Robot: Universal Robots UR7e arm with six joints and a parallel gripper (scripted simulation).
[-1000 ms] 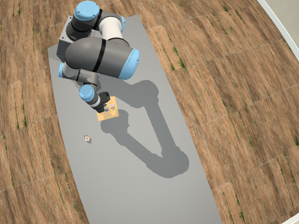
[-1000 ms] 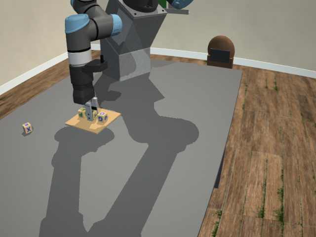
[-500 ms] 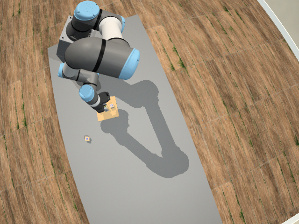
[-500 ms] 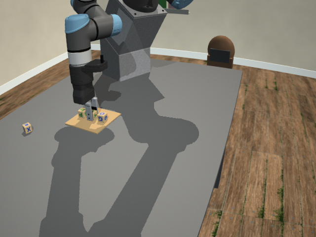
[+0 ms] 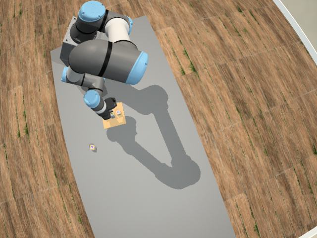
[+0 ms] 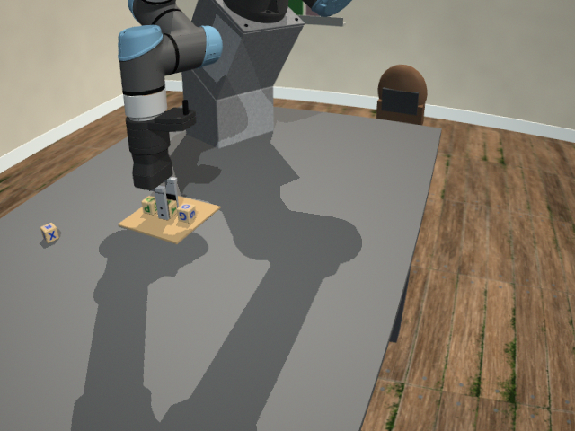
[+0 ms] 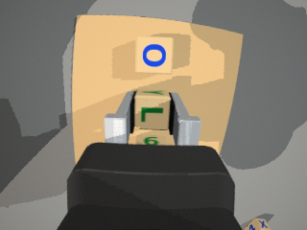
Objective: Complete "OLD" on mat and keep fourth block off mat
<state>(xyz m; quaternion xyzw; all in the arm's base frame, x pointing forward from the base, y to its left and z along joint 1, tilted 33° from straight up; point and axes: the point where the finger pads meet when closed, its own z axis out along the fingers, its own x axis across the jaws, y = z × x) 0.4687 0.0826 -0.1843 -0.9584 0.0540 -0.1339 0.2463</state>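
Note:
A tan mat (image 5: 115, 124) (image 6: 204, 211) (image 7: 96, 57) lies on the grey table. On it stands a block with a blue O (image 5: 118, 112) (image 6: 186, 213) (image 7: 153, 56) on top. My gripper (image 5: 111, 114) (image 6: 163, 211) (image 7: 152, 104) is shut on the block with a green L (image 7: 153, 115) (image 6: 172, 208) on top. It holds the block low at mat level, right next to the O block. A third block with green letters (image 6: 149, 204) stands on the mat on the L block's other side. Its top is hidden by my gripper in the wrist view.
A fourth block with a blue X (image 5: 92, 147) (image 6: 49, 232) lies on the bare table well away from the mat. The robot's base pedestal (image 6: 241, 92) stands behind the mat. A brown rounded object (image 6: 402, 94) stands at the table's far corner.

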